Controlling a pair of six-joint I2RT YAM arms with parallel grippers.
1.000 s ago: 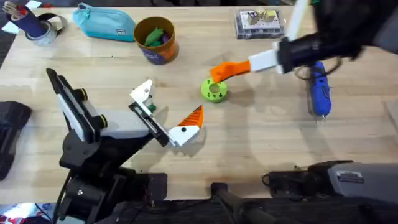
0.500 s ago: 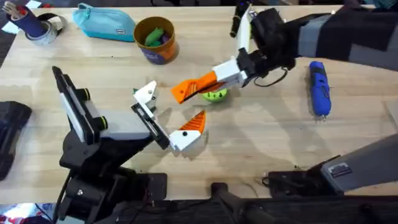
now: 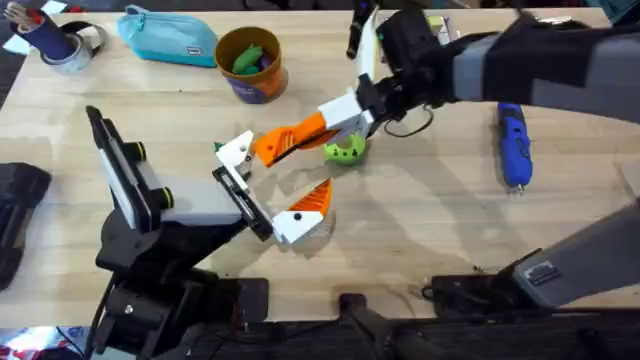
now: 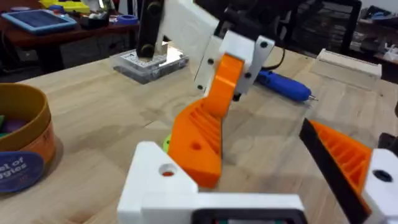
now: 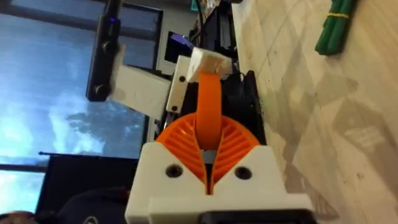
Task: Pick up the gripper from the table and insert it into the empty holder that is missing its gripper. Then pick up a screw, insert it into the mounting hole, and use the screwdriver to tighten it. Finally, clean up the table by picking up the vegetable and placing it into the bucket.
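My right gripper (image 3: 352, 108) reaches in from the right, shut on the white base of the gripper (image 3: 290, 140), a ribbed orange wedge. In the right wrist view its ribbed orange pads (image 5: 233, 146) clamp the gripper (image 5: 208, 102). The wedge's tip is right at the holder (image 3: 237, 150), the white bracket on my left arm; I cannot tell whether they touch. My left gripper (image 3: 278, 170) stands open, with its ribbed orange finger (image 3: 308, 200) apart from the holder (image 4: 161, 183). The green vegetable (image 3: 347, 152) sits under the holder. The blue screwdriver (image 3: 513, 143) lies at the right. The yellow bucket (image 3: 250, 62) is at the back. No screw can be made out.
A teal pouch (image 3: 168, 37) and a dark blue cup with pens (image 3: 50, 40) stand at the back left. A clear plastic box (image 4: 149, 62) sits behind my right arm. The bucket holds green pieces. A black object (image 3: 15, 215) lies at the left edge.
My right arm has swung left, carrying the orange gripper from above the green ring to the holder on the left arm. The left arm has barely moved.
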